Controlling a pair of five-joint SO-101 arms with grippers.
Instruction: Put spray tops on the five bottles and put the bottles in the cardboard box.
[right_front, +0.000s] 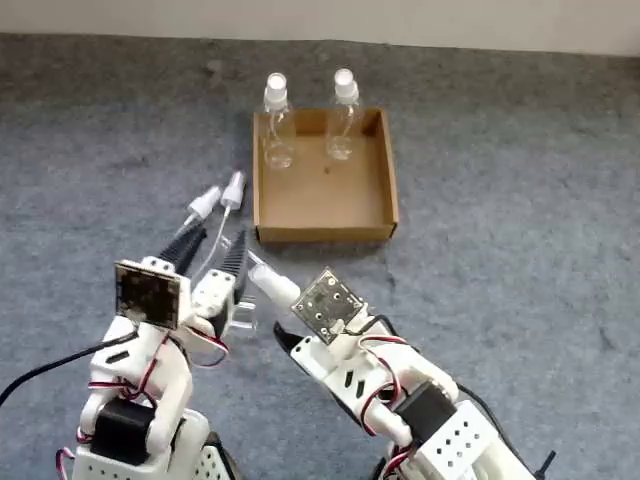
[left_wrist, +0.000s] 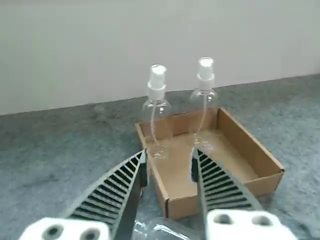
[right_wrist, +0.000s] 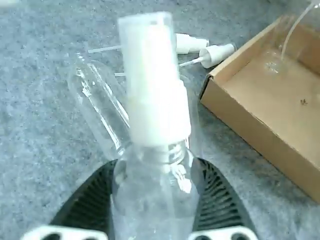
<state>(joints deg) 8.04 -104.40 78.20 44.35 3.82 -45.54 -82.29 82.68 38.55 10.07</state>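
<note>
Left gripper (left_wrist: 170, 159) hangs partly open, holding nothing. A bare bottle (left_wrist: 157, 231) lies just beneath its fingers, and two loose spray tops (right_front: 233, 188) lie just past the tips. Right gripper (right_wrist: 152, 197) is clamped around the belly of a capped bottle (right_wrist: 150, 165), neck pointing out beyond its tips. Thin clear plastic probably means light, slick and squashy, so a gentle hold low on the body suits. Cardboard box (right_front: 325, 233), with two finished bottles (right_front: 278, 130) standing inside, sits ahead of both grippers.

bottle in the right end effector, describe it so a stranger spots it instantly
Find the cardboard box. Off its near left corner, the right end effector grips a clear bottle. Unlike the two bottles standing in the box, it tilts, white top fitted.
</note>
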